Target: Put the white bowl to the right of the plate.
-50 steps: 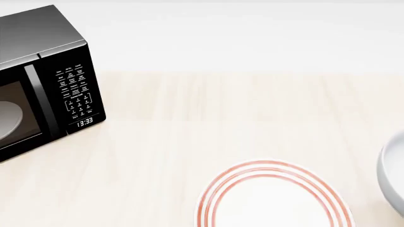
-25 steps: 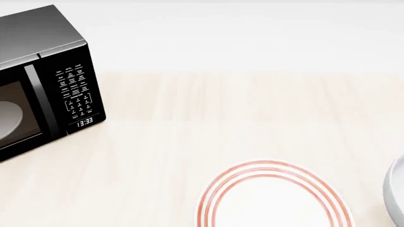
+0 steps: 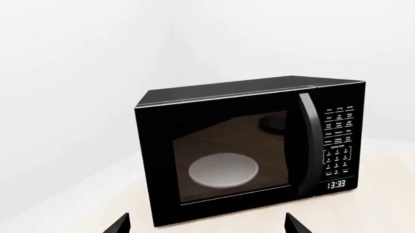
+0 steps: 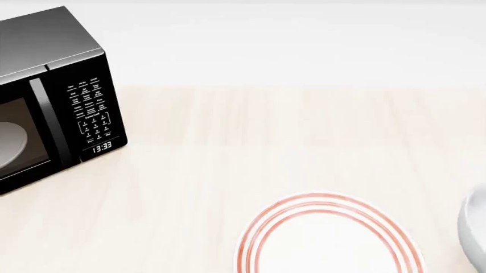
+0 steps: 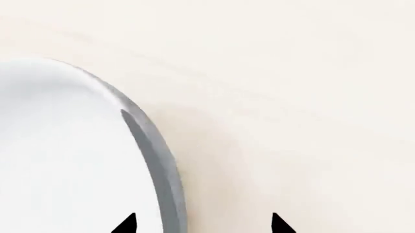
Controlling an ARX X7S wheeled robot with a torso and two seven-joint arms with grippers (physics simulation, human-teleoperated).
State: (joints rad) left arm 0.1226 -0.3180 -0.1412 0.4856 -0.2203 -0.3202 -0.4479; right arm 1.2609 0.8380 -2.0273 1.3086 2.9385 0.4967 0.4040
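The plate (image 4: pixel 328 242), flat and white with thin red rings, lies at the near middle of the wooden table (image 4: pixel 266 142), cut off by the head view's bottom edge. The white bowl (image 4: pixel 475 233) shows only as a sliver at that view's right edge, to the right of the plate. In the right wrist view the bowl (image 5: pixel 65 160) fills one side. My right gripper (image 5: pixel 204 224) is open; its two dark tips straddle the bowl's grey rim, one over the inside, one over the table. My left gripper (image 3: pixel 207 224) is open and empty, facing the microwave. Neither gripper shows in the head view.
A black microwave (image 4: pixel 53 96) stands at the table's far left with its door closed and a pale glass disc inside (image 3: pixel 222 170). A white wall runs behind the table.
In the head view the bowl has sunk lower and shifted slightly right, so less of it shows. The plate and microwave have not moved.
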